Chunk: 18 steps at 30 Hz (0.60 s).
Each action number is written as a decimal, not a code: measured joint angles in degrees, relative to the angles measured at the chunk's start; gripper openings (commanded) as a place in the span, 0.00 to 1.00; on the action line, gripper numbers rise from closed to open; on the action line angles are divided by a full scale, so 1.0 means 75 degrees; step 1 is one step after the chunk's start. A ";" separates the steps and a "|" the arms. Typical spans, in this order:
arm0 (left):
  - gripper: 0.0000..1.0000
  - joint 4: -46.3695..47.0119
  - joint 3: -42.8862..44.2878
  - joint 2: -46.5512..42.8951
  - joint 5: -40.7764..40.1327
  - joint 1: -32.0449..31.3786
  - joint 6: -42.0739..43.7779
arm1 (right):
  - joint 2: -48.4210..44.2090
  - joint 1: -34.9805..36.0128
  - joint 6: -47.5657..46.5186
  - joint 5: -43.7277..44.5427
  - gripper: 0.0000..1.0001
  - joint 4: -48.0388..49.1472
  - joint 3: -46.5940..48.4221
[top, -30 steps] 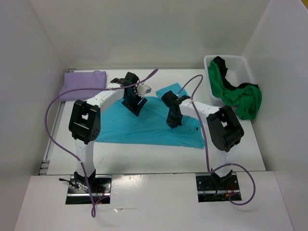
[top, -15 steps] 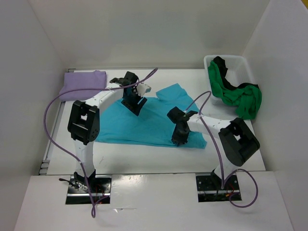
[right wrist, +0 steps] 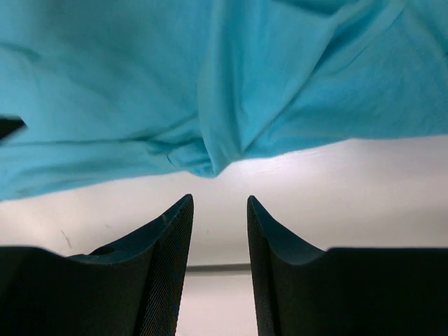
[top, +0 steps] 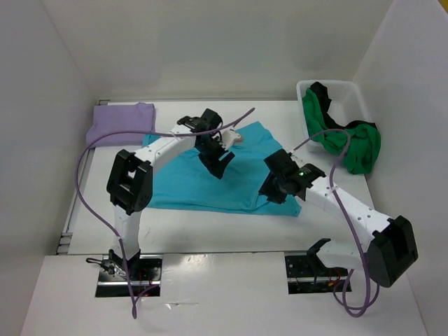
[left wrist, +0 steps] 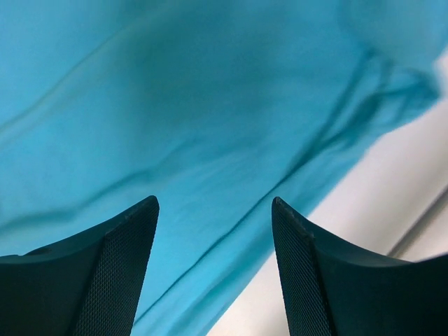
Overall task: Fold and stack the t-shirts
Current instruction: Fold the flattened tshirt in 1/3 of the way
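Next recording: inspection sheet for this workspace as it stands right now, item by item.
Surface: white table, clean where visible.
Job's things: turquoise shirt spread mid-table; lavender shirt folded, far left corner; green shirt draped over white bin rim; black shirt inside it.
Clutter: white bin, far right.
Grippers: left gripper open above turquoise shirt; right gripper open at its near edge; both empty.
Cables: purple cables loop above both arms.
Surroundings: white walls on three sides.
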 measured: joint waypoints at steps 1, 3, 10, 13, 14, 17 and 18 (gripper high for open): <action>0.73 -0.0050 0.0157 0.0047 0.0160 -0.0134 0.0079 | -0.0047 -0.0137 -0.0032 0.0012 0.42 -0.0009 0.0050; 0.73 -0.0146 0.0580 0.0256 0.0449 -0.0388 0.0125 | -0.0029 -0.0545 -0.0119 0.0096 0.42 -0.0009 0.0093; 0.73 -0.0172 0.1644 0.1559 0.0924 -0.0985 0.0079 | 0.0565 -0.1667 -0.0737 0.0233 0.42 0.0323 0.0108; 0.73 -0.0213 0.1652 0.1760 0.0726 -0.1017 0.0017 | 0.1445 -0.1813 -0.1122 0.0213 0.44 0.0478 0.0466; 0.73 -0.0169 0.1562 0.1722 0.0615 -0.0991 -0.0067 | 0.1801 -0.1816 -0.1253 0.0172 0.45 0.0539 0.0659; 0.73 -0.0015 0.1148 0.1419 0.0370 -0.0819 -0.0137 | 0.2696 -0.1804 -0.1580 0.0073 0.46 0.0857 0.1139; 0.73 -0.0012 0.1026 0.1297 0.0312 -0.0717 -0.0143 | 0.2917 -0.1804 -0.1649 0.0041 0.46 0.0947 0.1227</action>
